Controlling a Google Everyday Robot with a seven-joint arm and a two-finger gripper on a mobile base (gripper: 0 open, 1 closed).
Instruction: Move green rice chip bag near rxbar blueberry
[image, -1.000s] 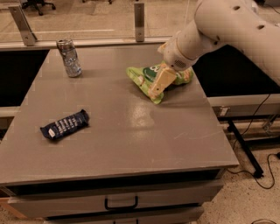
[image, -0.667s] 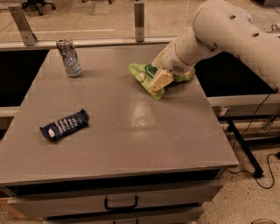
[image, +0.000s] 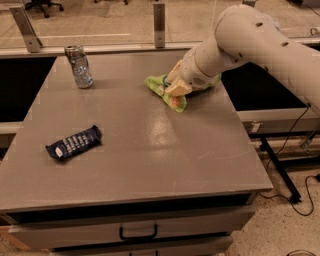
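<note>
Now a little further left than a second ago: end effector (image: 175, 89) and, with it, green rice chip bag (image: 156, 84). No shift elsewhere: rxbar blueberry (image: 74, 142) and silver can (image: 79, 66) in the same spots as before.

Bulky white arm (image: 250, 40) in from the upper right, bent down over the far right part of the grey tabletop (image: 150, 165). End effector closed on the middle of the crumpled bag, gripping it from above. Green foil on show to its left, at a tip pointing toward the near side, and at a strip behind to the right. Bag on the tabletop or barely off it; cannot tell which.

Dark navy bar flat at the near left of the tabletop, well apart from the bag, lying at a slant with its white end patch at the left. Can upright near the far left corner, well apart from both bar and bag. Under the near edge, a drawer front with a dark handle (image: 138, 233).
</note>
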